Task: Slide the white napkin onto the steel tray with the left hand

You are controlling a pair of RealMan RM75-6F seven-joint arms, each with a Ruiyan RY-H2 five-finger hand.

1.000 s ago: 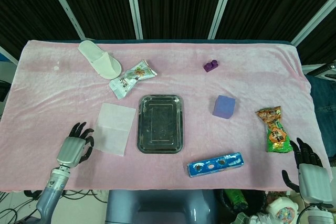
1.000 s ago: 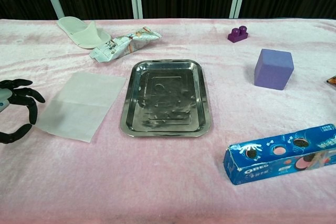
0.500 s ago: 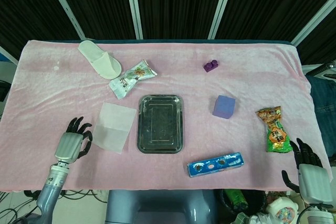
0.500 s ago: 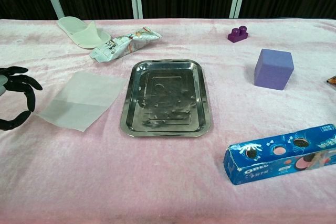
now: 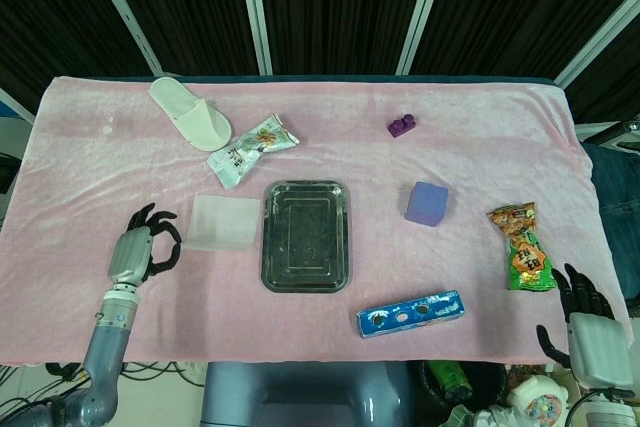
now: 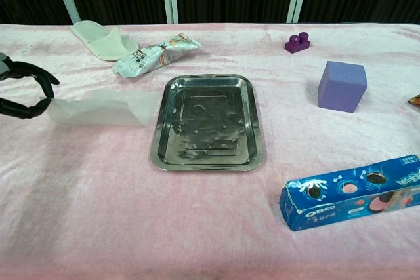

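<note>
While lifted, napkin (image 6: 98, 108) is pinched by left hand (image 5: 135, 250).

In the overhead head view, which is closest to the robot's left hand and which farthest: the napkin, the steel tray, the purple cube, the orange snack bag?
From the left hand:
1. White napkin, at its fingertips.
2. Steel tray, centre.
3. Purple cube, right of the tray.
4. Orange snack bag, far right.
</note>
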